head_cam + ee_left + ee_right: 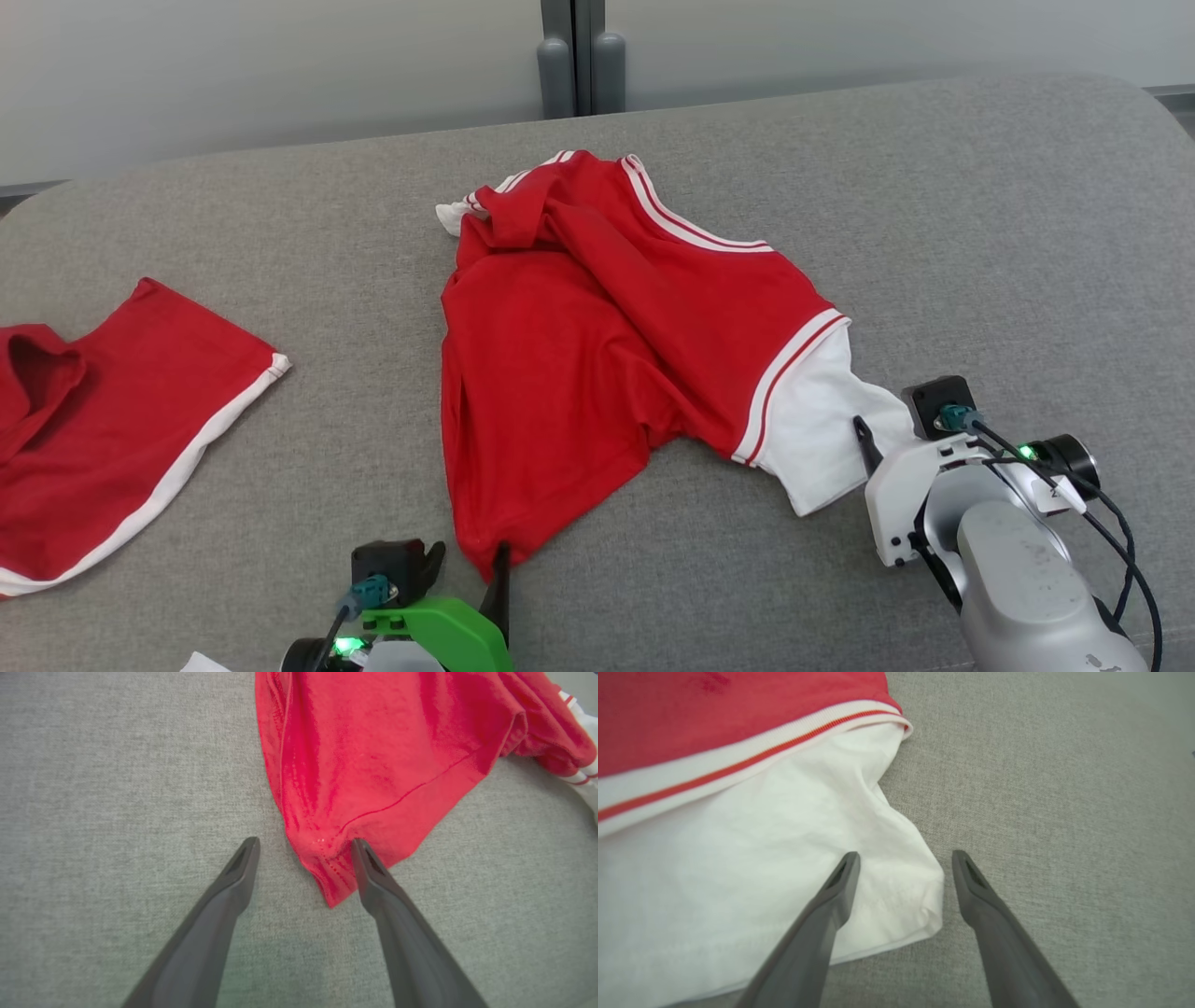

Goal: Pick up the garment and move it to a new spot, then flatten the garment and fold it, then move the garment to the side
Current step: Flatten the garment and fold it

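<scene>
A red knit sports shirt with white-and-red striped trim [597, 345] lies crumpled near the middle of the grey woven surface [980, 233]; its body is rumpled and partly folded over itself, with a ridge of cloth running diagonally across it; a white under-sleeve [817, 425] pokes out from the striped cuff at the lower right, flat on the surface; a pointed red hem corner [481, 546] reaches toward the near edge; striped bands and a scrap of white bunch at the far end.
</scene>
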You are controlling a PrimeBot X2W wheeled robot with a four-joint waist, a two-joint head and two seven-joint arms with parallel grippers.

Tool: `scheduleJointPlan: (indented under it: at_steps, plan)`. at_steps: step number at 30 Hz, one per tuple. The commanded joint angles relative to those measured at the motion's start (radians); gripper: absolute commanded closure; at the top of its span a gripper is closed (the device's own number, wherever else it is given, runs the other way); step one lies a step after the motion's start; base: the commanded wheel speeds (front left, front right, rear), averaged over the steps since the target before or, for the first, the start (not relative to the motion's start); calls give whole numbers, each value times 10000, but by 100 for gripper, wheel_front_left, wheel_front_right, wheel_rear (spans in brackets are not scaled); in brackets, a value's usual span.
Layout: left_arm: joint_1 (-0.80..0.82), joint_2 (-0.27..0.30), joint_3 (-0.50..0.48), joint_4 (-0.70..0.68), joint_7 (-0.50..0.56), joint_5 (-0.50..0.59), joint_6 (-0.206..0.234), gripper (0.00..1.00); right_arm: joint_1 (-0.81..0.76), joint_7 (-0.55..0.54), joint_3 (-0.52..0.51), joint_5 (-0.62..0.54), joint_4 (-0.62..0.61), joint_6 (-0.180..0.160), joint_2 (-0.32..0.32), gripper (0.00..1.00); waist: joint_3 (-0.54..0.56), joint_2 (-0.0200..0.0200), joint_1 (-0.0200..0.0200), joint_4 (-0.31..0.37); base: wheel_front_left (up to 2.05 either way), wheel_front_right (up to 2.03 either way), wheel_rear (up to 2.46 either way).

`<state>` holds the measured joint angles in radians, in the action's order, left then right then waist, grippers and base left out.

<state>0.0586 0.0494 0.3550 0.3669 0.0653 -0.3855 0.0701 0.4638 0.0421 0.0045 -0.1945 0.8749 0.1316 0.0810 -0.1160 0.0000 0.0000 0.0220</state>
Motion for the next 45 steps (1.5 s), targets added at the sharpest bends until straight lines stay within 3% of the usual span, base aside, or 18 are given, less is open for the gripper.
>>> scheduleJointPlan:
  at_steps: [1,3,5,7,8,9,11,18,22,25,27,31,37,41,45]
  plan:
    - [168,38,64,97,16,-106,-102,0,180,82,-11,-55,122,-18,4,0,-41,0,0,-15,0,0,0]
    - [209,38,102,193,1,-189,-128,4,217,127,-12,-71,263,-18,-3,0,-82,0,0,-11,0,0,0]
    - [284,37,180,308,-4,-226,-190,35,313,126,21,-53,441,-18,-21,0,-148,0,0,1,0,0,0]
    - [343,37,206,423,-58,-278,-172,53,415,38,74,-7,640,-17,-49,0,-199,0,0,21,0,0,0]
    - [376,36,216,475,-91,-296,-166,63,460,-2,107,-25,751,-17,-57,17,-211,0,0,30,0,0,0]
    - [420,36,232,540,-120,-340,-178,71,498,-44,112,21,884,-17,-64,42,-211,0,0,43,0,0,0]
    - [497,35,290,658,-183,-394,-274,100,598,-61,125,177,1138,-18,-89,100,-203,0,0,61,0,0,0]
    - [579,54,345,453,-401,-732,-622,100,690,613,-618,1400,1280,-20,-111,100,178,0,0,-20,0,0,0]
    - [40,274,140,-1015,-312,-1112,-831,100,575,773,-688,3751,360,-18,-199,100,605,0,0,-16,0,0,0]
    - [-502,472,8,-3031,165,-1679,-988,100,179,-37,-402,6992,-1967,-17,-190,100,944,0,0,68,0,0,0]
    - [-914,696,-93,-4725,666,-2081,-1026,100,-549,-873,-578,8970,-4221,-20,422,100,1168,0,0,162,0,0,0]
    - [-1310,1061,-279,-7617,1570,-2685,-879,100,-1632,-2181,-1562,11395,-7936,-8,703,100,1443,0,0,351,0,0,0]
    - [-658,1494,-665,-10639,2808,-3234,-567,100,-2089,-3478,-3580,12651,-11684,-9,250,100,1501,0,0,612,0,0,0]
    - [234,1582,-997,-11758,3680,-3671,-188,100,-1541,-4470,-4520,12299,-13243,-8,-86,100,1377,0,0,802,0,0,0]
    - [1405,1863,-1359,-11948,4545,-3899,90,100,-632,-5443,-4991,11493,-13857,-9,-241,100,1084,0,0,1000,0,0,0]
